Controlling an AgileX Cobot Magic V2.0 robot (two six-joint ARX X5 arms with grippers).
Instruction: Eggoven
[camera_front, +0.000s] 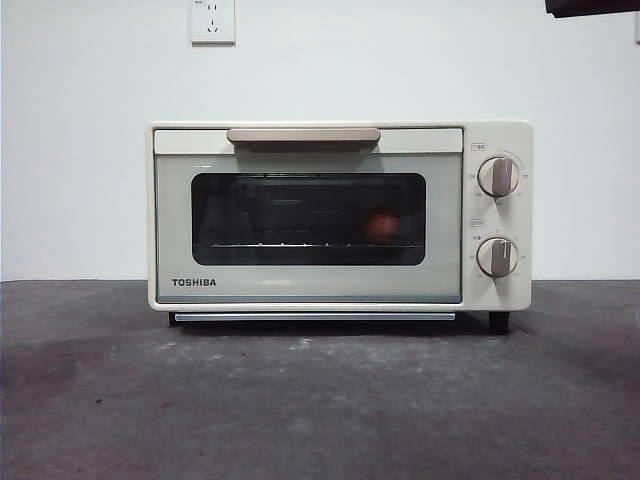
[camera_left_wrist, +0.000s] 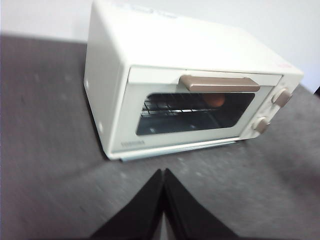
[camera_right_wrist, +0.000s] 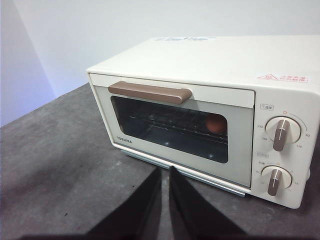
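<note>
Cream toaster oven (camera_front: 310, 285) door closed, reddish-brown egg (camera_front: 380, 225) seen on inner rack, dark grey surface (camera_front: 300, 400), white wall, left tool (camera_left_wrist: 163, 172) together, right tool (camera_right_wrist: 166, 171) nearly together.

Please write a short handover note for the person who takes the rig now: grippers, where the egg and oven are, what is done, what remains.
Left gripper: shut, empty, held off the table in front of the oven.
Right gripper: nearly shut, empty, also in front of the oven.
Egg: inside the oven, on the rack, toward the knob side, seen through the window.
Oven door: closed, handle untouched by either gripper.
Done: egg is in, door is shut.
Left: nothing visible for the egg; whether the knobs need setting cannot be told.
</note>
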